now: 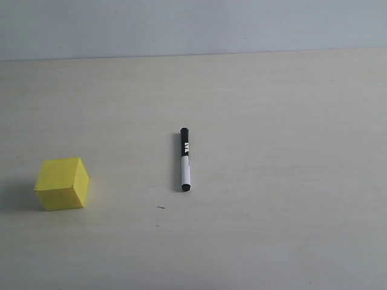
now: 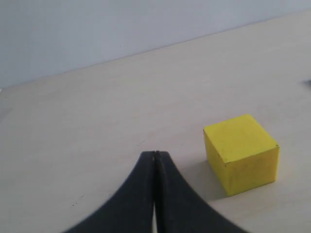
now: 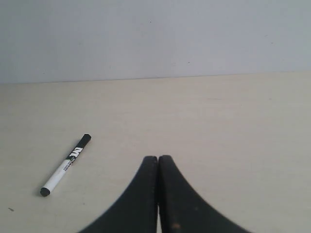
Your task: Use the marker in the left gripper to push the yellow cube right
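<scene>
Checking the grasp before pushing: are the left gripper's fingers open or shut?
Shut, on nothing: the fingers of the black left gripper press together, and the slim black-and-white marker lies flat on the pale table.

Raised exterior; low wrists; shared table (image 1: 272,229)

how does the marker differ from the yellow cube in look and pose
The marker is slim, black and white with a lettered label; the yellow cube is blocky and plain yellow. The marker lies flat on its side near the middle of the exterior view; the yellow cube sits on one face at the left. Both rest apart on the pale table.
</scene>
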{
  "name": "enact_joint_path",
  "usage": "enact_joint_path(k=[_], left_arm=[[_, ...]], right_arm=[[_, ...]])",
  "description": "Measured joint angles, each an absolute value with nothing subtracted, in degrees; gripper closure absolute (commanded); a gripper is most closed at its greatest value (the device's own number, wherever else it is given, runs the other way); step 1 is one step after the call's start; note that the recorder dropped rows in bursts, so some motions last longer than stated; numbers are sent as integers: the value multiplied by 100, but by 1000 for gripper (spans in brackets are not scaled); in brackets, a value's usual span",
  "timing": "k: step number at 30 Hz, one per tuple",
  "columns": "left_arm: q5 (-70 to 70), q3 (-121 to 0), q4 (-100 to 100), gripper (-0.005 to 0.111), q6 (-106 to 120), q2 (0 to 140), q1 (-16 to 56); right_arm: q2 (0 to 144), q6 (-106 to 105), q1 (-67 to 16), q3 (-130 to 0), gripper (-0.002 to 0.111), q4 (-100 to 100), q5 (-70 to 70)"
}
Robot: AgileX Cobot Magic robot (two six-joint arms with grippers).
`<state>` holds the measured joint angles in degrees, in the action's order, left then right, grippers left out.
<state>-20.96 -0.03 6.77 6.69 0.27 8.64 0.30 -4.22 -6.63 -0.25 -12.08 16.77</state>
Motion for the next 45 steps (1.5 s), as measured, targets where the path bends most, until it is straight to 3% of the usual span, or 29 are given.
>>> enact_joint_path(k=[30,45], left_arm=[[-2085,-3,1198,107,1040,27,864],[-956,-3,37,107,465,27,864]], right_arm=[[30,-422,-663,-25,108,-1208,1677],[30,-422,-663,-25,108,-1208,1677]])
